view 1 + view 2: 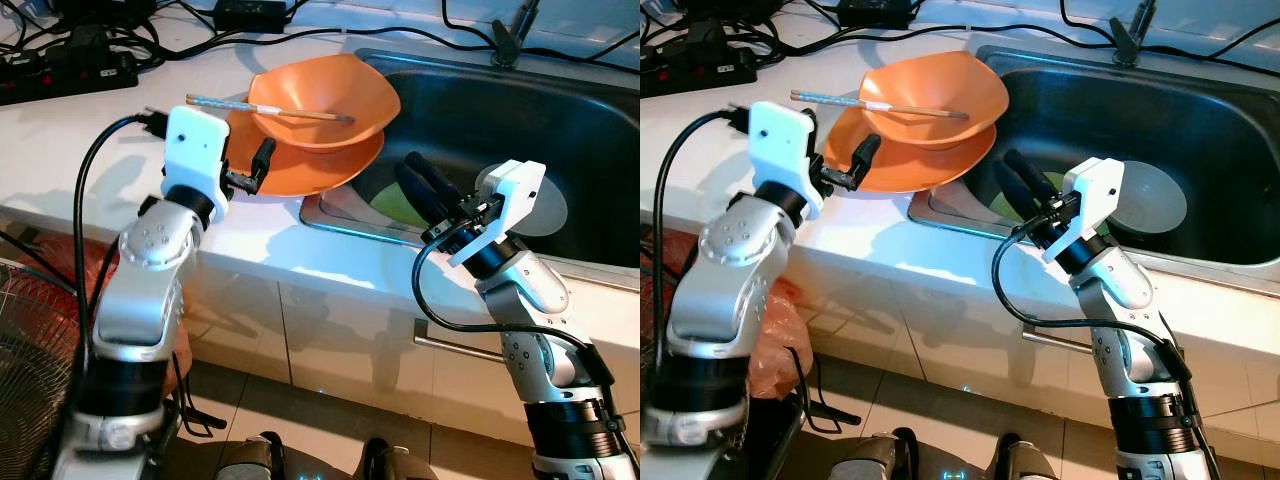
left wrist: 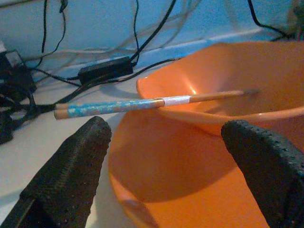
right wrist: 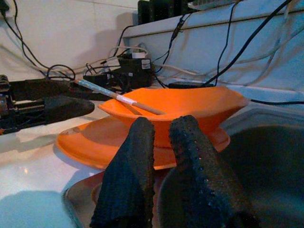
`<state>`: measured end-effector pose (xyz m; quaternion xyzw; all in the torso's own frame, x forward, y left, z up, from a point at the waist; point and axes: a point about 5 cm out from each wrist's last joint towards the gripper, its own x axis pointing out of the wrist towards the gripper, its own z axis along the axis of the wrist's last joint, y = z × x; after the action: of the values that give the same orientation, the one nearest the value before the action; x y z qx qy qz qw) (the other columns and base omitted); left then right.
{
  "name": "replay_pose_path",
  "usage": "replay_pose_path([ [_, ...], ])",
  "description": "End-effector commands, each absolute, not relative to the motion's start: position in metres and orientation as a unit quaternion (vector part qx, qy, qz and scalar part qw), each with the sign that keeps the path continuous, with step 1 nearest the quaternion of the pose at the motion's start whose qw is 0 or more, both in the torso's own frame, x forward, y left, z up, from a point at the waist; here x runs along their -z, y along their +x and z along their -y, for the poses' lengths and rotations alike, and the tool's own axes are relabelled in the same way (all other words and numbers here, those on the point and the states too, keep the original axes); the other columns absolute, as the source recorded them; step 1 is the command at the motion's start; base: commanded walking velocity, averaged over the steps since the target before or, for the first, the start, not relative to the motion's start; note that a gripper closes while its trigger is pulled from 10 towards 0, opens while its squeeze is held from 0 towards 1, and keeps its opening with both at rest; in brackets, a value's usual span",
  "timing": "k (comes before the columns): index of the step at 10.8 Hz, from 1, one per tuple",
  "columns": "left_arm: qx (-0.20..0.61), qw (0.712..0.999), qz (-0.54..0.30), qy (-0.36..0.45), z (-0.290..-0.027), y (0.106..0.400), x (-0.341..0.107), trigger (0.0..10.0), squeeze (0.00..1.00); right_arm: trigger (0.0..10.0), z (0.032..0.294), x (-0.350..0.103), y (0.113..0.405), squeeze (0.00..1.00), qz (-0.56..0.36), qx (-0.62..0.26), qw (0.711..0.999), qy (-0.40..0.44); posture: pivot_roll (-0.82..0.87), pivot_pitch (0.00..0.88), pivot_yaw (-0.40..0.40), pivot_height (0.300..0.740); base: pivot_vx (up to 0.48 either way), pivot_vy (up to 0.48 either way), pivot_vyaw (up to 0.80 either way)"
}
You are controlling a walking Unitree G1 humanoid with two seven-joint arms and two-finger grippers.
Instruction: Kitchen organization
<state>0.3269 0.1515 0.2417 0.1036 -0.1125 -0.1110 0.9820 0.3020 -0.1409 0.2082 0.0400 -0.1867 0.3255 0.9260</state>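
An orange bowl (image 1: 330, 95) sits on an orange plate (image 1: 310, 170) on the white counter, just left of the sink. A single chopstick lies across the bowl's rim, its blue patterned end (image 2: 104, 107) pointing left. My left gripper (image 1: 250, 170) is open at the plate's left rim, and in the left wrist view its fingers (image 2: 71, 161) stand wide on either side of that rim. My right gripper (image 1: 408, 168) is shut with nothing in it, hovering over the sink's left edge and pointing at the plate (image 3: 95, 142).
The steel sink (image 1: 560, 110) holds a grey round disc (image 1: 545, 205) and something green (image 1: 395, 205). A power strip and tangled cables (image 1: 70, 70) line the back of the counter. A fan grille (image 1: 30, 370) stands low at the left. Cabinet fronts with a handle (image 1: 450, 347) lie below.
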Motion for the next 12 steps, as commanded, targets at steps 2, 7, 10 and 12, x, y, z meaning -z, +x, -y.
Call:
replay_pose_path([
  [2,0.099,0.985,0.138,0.03,-0.151,0.32,-0.242,10.0,0.0,10.0,0.14,-0.208,0.303,0.0,0.184,-0.334,0.923,0.044,0.06,0.183,-0.006,0.74,0.0,0.0,0.0],
  [7,0.048,0.987,0.128,-0.08,-0.165,0.344,-0.231,10.0,0.0,10.0,0.139,-0.207,0.302,0.0,0.18,-0.337,0.923,0.045,0.05,0.178,-0.006,0.74,0.0,0.0,0.0],
  [10,0.057,0.984,0.132,-0.108,-0.169,0.364,-0.244,10.0,0.0,10.0,0.138,-0.207,0.3,0.0,0.183,-0.336,0.923,0.045,0.03,0.169,0.008,0.74,0.0,0.0,0.0],
  [12,0.056,0.982,0.141,-0.11,-0.172,0.371,-0.251,10.0,0.0,10.0,0.138,-0.206,0.299,0.0,0.184,-0.335,0.923,0.046,0.03,0.161,0.014,0.74,0.0,0.0,0.0],
])
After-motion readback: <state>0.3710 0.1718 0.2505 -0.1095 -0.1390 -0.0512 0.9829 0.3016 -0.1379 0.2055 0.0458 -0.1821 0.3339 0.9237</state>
